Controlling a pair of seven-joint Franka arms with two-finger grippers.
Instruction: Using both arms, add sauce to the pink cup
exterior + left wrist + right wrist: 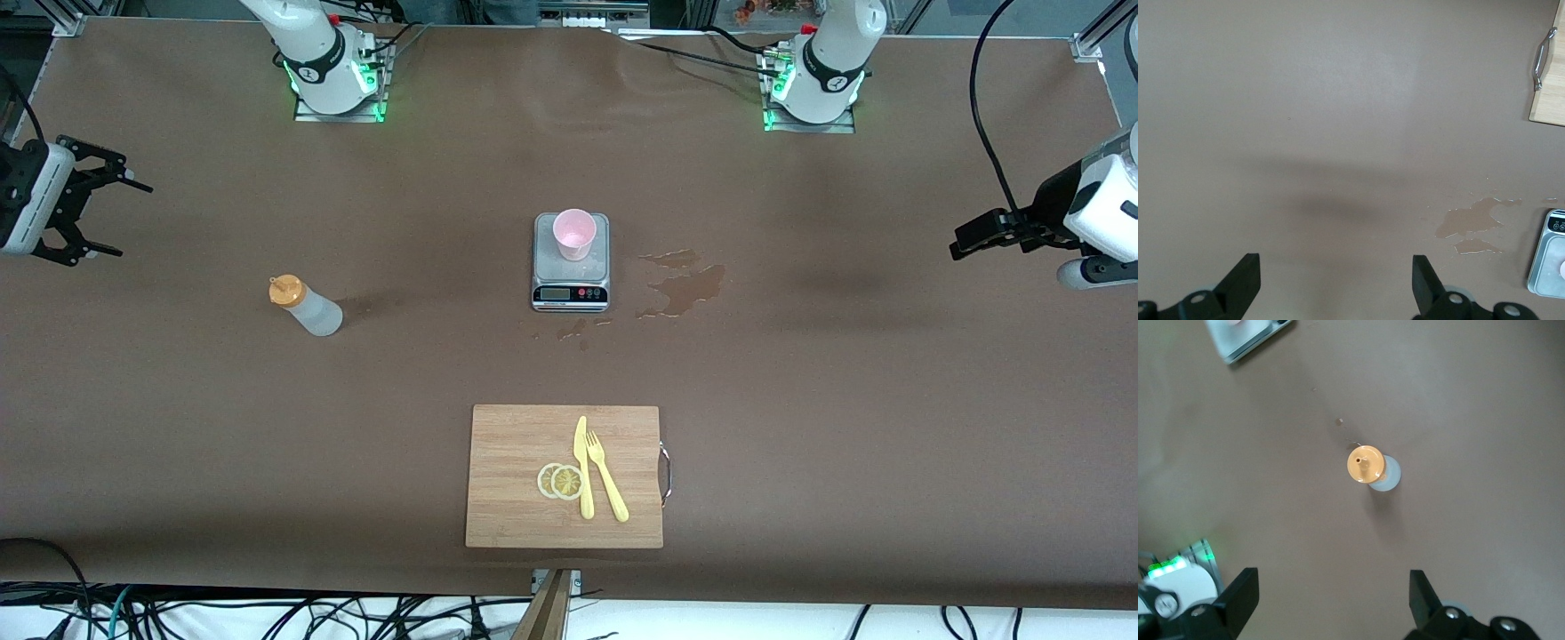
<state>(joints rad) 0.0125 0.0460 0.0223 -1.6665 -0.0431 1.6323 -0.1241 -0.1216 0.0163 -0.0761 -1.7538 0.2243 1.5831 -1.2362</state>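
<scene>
The sauce bottle [307, 307], whitish with an orange cap, stands on the table toward the right arm's end. It also shows from above in the right wrist view [1371, 468]. The pink cup [574, 233] stands upright on a small silver scale [571, 289] at the table's middle. My right gripper [124, 220] is open and empty, up over the table's edge at the right arm's end, well apart from the bottle; its own view shows it open [1333, 579]. My left gripper [965, 240] is open and empty over the left arm's end of the table [1335, 263].
A wet spill [685, 284] lies beside the scale toward the left arm's end, also in the left wrist view [1471, 217]. A wooden cutting board [507, 480] with a yellow knife, a fork and lemon slices lies nearer the front camera than the scale.
</scene>
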